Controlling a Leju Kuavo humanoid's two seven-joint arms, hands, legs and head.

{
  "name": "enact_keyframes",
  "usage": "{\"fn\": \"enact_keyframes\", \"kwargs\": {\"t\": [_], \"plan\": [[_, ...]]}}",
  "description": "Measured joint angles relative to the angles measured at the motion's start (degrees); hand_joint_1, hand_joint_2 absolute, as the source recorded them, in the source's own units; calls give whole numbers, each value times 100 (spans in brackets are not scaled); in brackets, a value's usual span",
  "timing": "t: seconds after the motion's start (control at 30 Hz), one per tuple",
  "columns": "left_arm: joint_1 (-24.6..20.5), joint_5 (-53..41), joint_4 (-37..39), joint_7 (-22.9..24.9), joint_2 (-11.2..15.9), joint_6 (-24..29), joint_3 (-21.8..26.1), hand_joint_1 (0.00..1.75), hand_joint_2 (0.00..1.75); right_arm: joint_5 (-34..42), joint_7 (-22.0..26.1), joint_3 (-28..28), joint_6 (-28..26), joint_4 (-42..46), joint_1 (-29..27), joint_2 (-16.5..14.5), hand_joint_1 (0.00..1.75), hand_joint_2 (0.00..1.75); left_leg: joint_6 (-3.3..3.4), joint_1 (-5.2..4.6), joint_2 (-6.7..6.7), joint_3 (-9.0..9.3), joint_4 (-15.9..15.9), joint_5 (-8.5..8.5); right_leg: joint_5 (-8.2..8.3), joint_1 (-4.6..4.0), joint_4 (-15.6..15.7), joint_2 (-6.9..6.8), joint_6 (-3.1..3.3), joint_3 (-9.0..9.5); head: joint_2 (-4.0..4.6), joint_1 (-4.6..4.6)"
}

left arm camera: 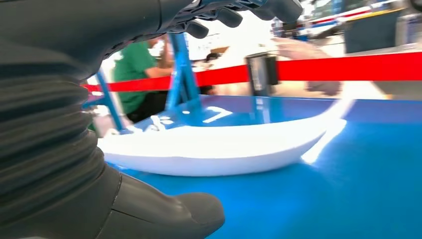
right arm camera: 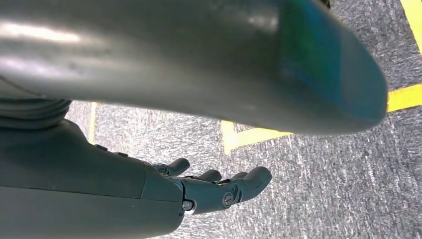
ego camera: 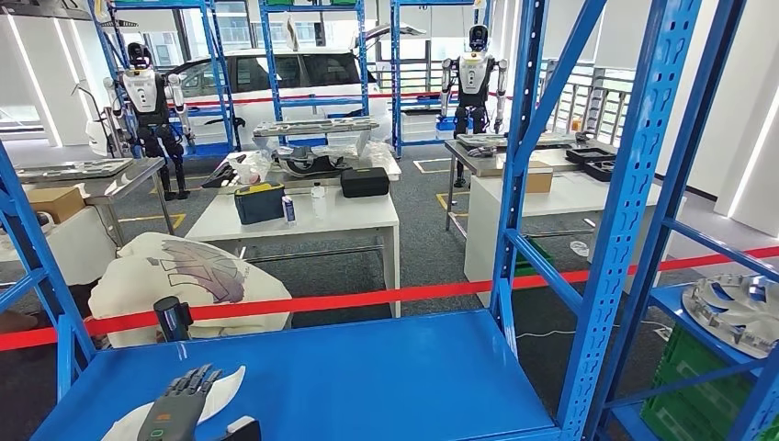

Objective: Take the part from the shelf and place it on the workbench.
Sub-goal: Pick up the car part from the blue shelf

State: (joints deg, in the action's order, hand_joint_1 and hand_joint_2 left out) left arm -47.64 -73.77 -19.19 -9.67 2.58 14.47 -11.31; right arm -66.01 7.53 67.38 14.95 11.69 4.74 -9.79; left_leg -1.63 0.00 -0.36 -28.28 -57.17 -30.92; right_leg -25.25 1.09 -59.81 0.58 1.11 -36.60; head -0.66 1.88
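Under the left hand (ego camera: 176,407) a white part (ego camera: 223,386) is lying on the blue shelf (ego camera: 386,377), its pointed end reaching out past the fingertips. That hand is open and turned on its side around the part's edge with fingers together, holding nothing; in the left wrist view the fingers (left arm camera: 234,15) are sitting above the part (left arm camera: 219,147) and the thumb (left arm camera: 164,211) below it, neither touching. Just beyond the fingertips, red tape (ego camera: 367,299) is running across. Down by the floor (right arm camera: 323,174), the right hand (right arm camera: 209,189) is hanging empty, fingers loosely extended.
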Motion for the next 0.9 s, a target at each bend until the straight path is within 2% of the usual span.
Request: {"fn": "enact_keyframes", "kwargs": {"t": [0.1, 0.17, 0.5, 0.9], "plan": [[-39, -147, 47, 552, 25, -5, -16, 0, 175, -12, 2, 1, 0, 0, -1, 0, 0, 0, 0, 0, 0, 0, 0, 0, 0, 0, 0, 0, 0, 0, 0, 0], [-49, -198, 76, 729, 45, -23, -27, 0, 175, -19, 3, 1, 1, 0, -1, 0, 0, 0, 0, 0, 0, 0, 0, 0, 0, 0, 0, 0, 0, 0, 0, 0], [-148, -317, 227, 1109, 161, -785, -39, 0, 175, -9, -3, 4, 1, 0, 1, 0, 0, 0, 0, 0, 0, 0, 0, 0, 0, 0, 0, -1, 0, 2, 0, 0], [-117, -332, 344, 1243, 333, -901, -39, 0, 175, -13, 1, 5, 0, 0, 2, 0, 0, 0, 0, 0, -1, -1, 0, 0, -2, 0, 0, -3, -3, 3, 0, 0]]}}
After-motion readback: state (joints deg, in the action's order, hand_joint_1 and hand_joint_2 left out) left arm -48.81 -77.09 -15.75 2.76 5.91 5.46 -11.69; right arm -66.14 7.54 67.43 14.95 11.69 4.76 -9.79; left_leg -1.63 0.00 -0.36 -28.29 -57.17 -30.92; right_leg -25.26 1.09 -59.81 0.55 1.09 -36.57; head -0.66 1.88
